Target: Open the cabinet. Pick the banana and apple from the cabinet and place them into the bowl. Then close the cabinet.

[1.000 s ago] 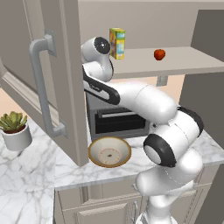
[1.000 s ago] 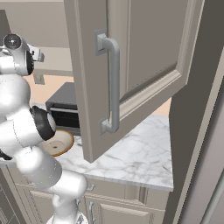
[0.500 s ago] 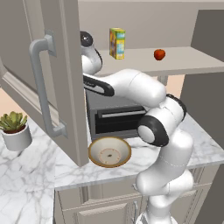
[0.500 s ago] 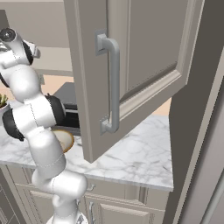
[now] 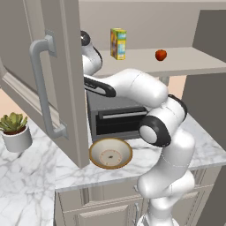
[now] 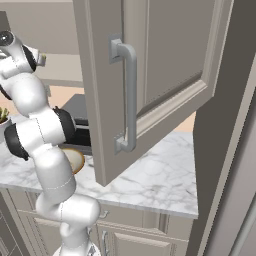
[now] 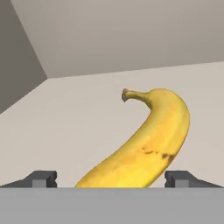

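The tool (image 7: 111, 179) stands wide open inside the cabinet (image 5: 57, 84), one fingertip either side of the banana (image 7: 148, 140) lying on the shelf (image 5: 185, 62), gripping nothing. The banana pick seems in hand; next it likely must close squarely on the fruit. The apple (image 5: 161, 54) waits further along the shelf, the bowl (image 5: 111, 153) on the bench (image 5: 31, 176) below. A carton (image 5: 118, 43) shows no legible writing.

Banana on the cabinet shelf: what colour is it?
Bright yellow with small brown flecks, banana; clearest in the hand view.
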Robot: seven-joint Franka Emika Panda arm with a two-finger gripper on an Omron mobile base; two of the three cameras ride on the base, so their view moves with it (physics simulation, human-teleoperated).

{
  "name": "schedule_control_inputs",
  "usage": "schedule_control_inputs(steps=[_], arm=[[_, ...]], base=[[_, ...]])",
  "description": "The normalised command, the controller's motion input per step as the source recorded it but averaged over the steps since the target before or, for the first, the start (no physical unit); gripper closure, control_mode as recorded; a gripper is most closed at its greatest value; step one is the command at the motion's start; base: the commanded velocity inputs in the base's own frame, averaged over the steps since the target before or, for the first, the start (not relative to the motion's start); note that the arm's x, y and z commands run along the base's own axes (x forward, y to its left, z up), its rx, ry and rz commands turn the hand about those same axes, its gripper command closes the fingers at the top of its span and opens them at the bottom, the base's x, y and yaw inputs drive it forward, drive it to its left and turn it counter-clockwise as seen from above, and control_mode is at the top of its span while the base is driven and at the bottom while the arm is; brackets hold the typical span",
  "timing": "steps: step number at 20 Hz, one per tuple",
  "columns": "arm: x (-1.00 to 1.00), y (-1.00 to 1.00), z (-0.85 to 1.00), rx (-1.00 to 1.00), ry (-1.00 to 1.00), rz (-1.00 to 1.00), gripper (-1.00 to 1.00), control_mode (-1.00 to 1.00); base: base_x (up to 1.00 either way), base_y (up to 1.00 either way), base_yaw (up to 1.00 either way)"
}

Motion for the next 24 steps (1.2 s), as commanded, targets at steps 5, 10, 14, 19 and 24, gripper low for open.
schedule_control_inputs(steps=[5,10,14,19,24], arm=[[0.0,0.0,-0.56,-0.07,0.02,0.0,1.0,-1.0],[0.0,0.0,-0.43,-0.03,0.0,0.0,1.0,-1.0],[-0.4,0.0,0.0,0.0,0.0,0.0,1.0,-1.0],[-0.99,0.0,-0.07,0.0,-0.04,0.0,1.0,-1.0],[-1.0,-0.1,-0.2,0.03,-0.11,0.0,1.0,-1.0]], base=[[0.0,0.0,0.0],[0.0,0.0,0.0],[0.0,0.0,0.0],[0.0,0.0,0.0],[0.0,0.0,0.0]])
